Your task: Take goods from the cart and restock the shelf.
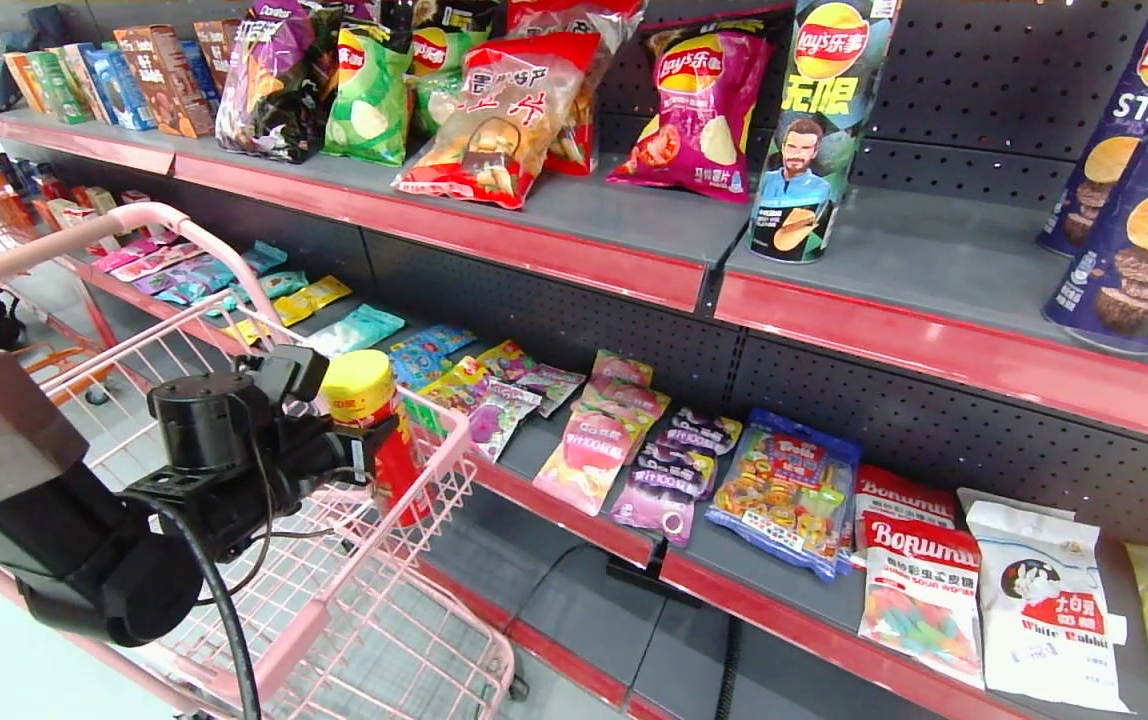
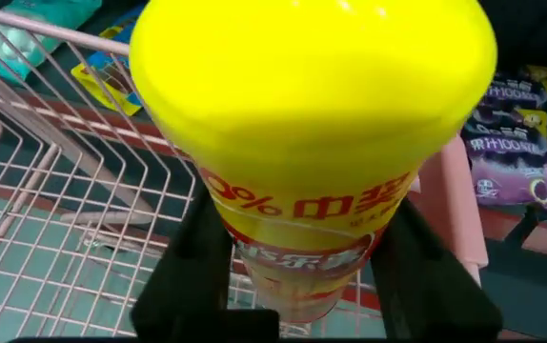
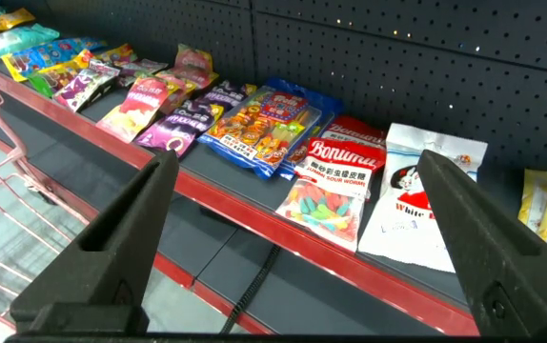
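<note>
A red canister with a yellow lid [image 1: 366, 392] is held upright over the pink wire cart [image 1: 454, 445], just inside its corner nearest the shelf. My left gripper [image 1: 376, 440] is shut on the canister's body below the lid. In the left wrist view the canister [image 2: 312, 124] stands between the black fingers [image 2: 192, 272], with the cart's mesh [image 2: 45, 219] under it. My right gripper [image 3: 297, 248] is open with nothing in it, and it faces the lower shelf's candy bags [image 3: 259, 119].
The upper shelf [image 1: 574, 215] holds chip bags, a tall dark canister [image 1: 814, 130] and blue canisters [image 1: 1144, 180], with bare grey board [image 1: 934, 250] between those. Flat candy packets [image 1: 784, 490] lie across the lower shelf. A cable hangs beneath it.
</note>
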Tool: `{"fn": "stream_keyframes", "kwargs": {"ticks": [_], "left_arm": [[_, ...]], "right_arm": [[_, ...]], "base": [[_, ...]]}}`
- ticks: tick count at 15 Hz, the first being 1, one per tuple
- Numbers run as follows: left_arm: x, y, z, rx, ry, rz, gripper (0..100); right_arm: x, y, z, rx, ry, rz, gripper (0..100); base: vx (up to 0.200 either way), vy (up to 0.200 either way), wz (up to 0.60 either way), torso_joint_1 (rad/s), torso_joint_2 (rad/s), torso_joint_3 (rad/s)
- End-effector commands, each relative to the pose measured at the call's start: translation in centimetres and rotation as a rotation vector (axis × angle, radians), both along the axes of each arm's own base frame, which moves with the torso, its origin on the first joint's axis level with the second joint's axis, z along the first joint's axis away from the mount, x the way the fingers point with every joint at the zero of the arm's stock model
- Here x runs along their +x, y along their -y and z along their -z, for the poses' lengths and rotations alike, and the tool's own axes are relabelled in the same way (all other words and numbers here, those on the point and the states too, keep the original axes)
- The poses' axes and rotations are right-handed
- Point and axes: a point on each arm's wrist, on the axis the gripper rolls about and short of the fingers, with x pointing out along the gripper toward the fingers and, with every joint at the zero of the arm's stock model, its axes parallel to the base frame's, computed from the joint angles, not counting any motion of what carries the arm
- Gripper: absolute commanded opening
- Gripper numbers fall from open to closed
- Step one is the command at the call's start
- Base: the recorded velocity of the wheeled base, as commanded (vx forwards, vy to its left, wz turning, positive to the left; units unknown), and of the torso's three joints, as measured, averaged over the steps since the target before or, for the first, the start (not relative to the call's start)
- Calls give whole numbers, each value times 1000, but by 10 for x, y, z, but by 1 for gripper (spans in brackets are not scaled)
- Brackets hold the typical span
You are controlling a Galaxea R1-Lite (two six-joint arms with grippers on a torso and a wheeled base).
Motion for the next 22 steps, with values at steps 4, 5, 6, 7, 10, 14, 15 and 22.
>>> {"fn": "stream_keyframes", "kwargs": {"ticks": [4, 5, 6, 7, 10, 14, 15, 22], "left_arm": [[-56, -16, -106, -77, 75, -39, 0], [-73, -21, -131, -83, 102, -47, 0], [-87, -23, -150, -87, 120, -50, 0], [-104, -26, -171, -101, 137, -56, 0], [-172, -39, -220, -124, 219, -88, 0], [-248, -45, -203, -123, 254, -84, 0], [-264, -47, -196, -122, 262, -85, 0], [-309, -51, -158, -31, 263, -95, 0]], "right_arm": [[0, 0, 0, -1, 0, -1, 100], [0, 0, 0, -1, 0, -1, 100], [0, 0, 0, -1, 0, -1, 100], [0, 0, 0, -1, 0, -1, 100], [0, 0, 0, 2, 0, -1, 100], [0, 0, 0, 2, 0, -1, 100], [0, 0, 0, 2, 0, -1, 100], [0, 0, 0, 2, 0, 0, 100]], "base": [[0, 0, 0, 0, 0, 0], [0, 0, 0, 0, 0, 0], [0, 0, 0, 0, 0, 0], [0, 0, 0, 0, 0, 0], [0, 0, 0, 0, 0, 0], [0, 0, 0, 43, -146, -102], [0, 0, 0, 110, -437, -305], [0, 0, 0, 166, -520, -345]]}}
